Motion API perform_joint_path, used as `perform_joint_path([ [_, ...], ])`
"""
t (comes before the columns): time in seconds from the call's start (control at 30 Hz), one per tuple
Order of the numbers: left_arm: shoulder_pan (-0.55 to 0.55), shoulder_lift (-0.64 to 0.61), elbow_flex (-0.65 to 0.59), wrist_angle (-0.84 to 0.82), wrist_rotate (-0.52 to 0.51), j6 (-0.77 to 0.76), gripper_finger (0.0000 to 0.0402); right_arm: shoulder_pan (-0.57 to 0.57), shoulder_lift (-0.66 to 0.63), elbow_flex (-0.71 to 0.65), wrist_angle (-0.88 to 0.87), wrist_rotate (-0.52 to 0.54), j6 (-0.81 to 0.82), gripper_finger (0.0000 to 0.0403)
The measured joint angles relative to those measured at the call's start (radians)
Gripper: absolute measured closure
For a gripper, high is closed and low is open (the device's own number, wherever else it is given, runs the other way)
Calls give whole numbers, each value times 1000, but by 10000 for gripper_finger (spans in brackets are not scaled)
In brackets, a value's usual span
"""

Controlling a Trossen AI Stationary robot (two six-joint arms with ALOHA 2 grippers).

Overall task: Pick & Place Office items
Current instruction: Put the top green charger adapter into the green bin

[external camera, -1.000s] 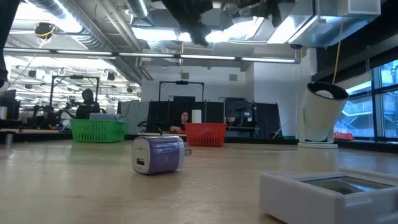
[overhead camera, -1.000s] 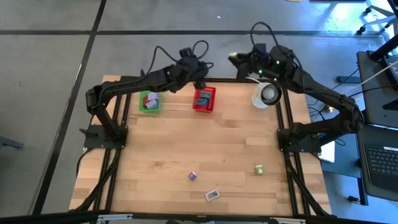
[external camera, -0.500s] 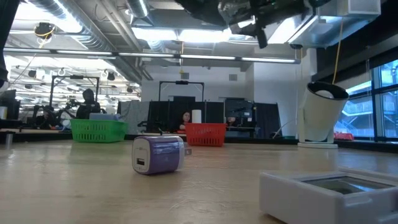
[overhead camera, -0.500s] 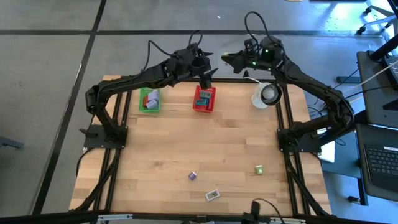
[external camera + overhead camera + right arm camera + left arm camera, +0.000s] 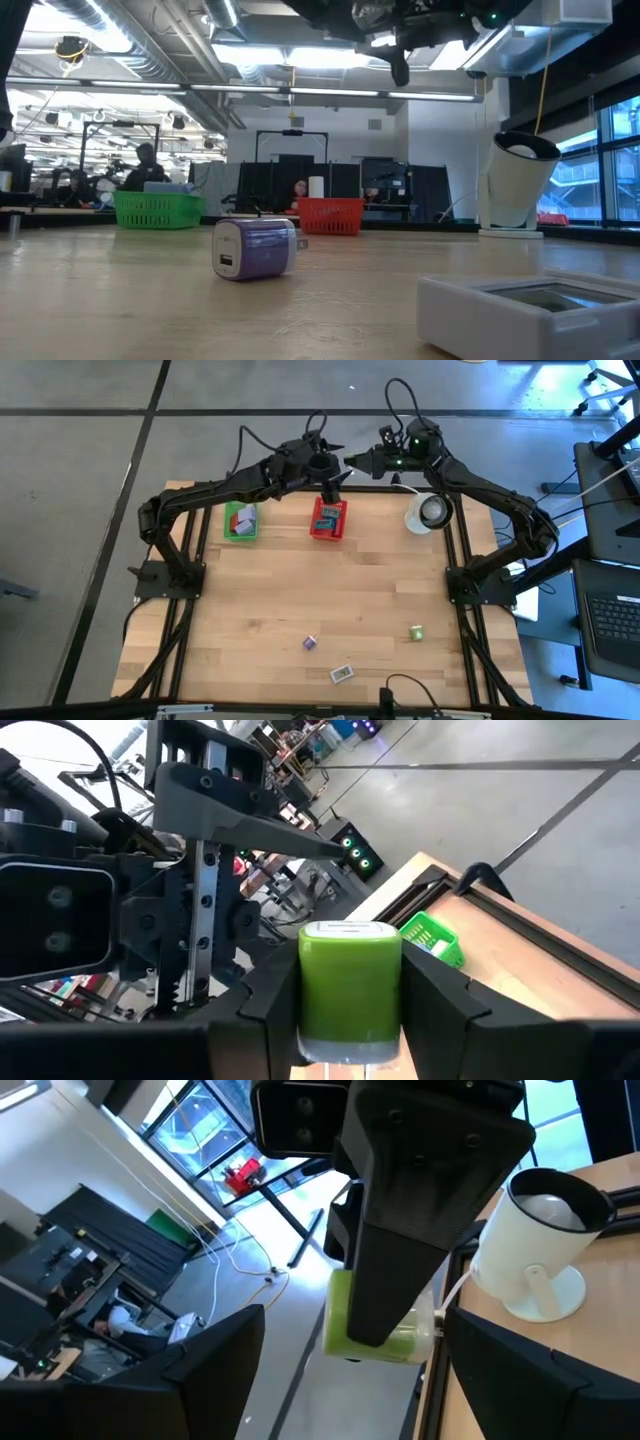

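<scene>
Right claw (image 5: 350, 1010) gripping green block (image 5: 350, 985), moved toward left claw (image 5: 345, 1380), now open.

Pale wood-plank table (image 5: 300, 595), glossy green block (image 5: 350, 980) — matt black claw (image 5: 345, 1005), mesh baskets (image 5: 329, 520)

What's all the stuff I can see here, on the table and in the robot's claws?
Green basket: one, far left of table, small pieces inside.
Red basket: one, far middle, pieces inside.
White cup: one, far right corner.
Lavender block: one, near middle.
Green block: one, near right, on the table.
White flat piece: one, near edge.
Held green block: one, in the right gripper.
Left gripper: open, above the red basket.
Right gripper: shut on the held block, beside the left one.
</scene>
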Motion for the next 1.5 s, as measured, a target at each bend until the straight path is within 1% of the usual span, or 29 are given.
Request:
perform_joint_path([
  [0.27, 0, 0, 0, 0, 0, -1, 96, 14, 0, 0, 16, -14, -1, 262],
  [0.43, 0, 1, 0, 0, 20, -4, 114, 20, 0, -1, 29, -37, -5, 262],
  [0.6, 1, 2, 0, -3, 62, -23, 150, 20, 0, -1, 29, -59, -9, 261],
  [0.93, 1, 3, 0, -1, 68, -27, 250, 21, 0, -1, 31, -81, -16, 254],
  [1.13, 1, 3, 0, -1, 67, -27, 252, 21, 0, -1, 30, -85, -19, 255],
  [1.3, 1, 4, 0, 0, 67, -27, 243, 20, 0, -1, 30, -85, -27, 251],
  [1.5, 1, 5, 0, 3, 66, -31, 252, 8, 0, -1, 30, -89, -23, 239],
])
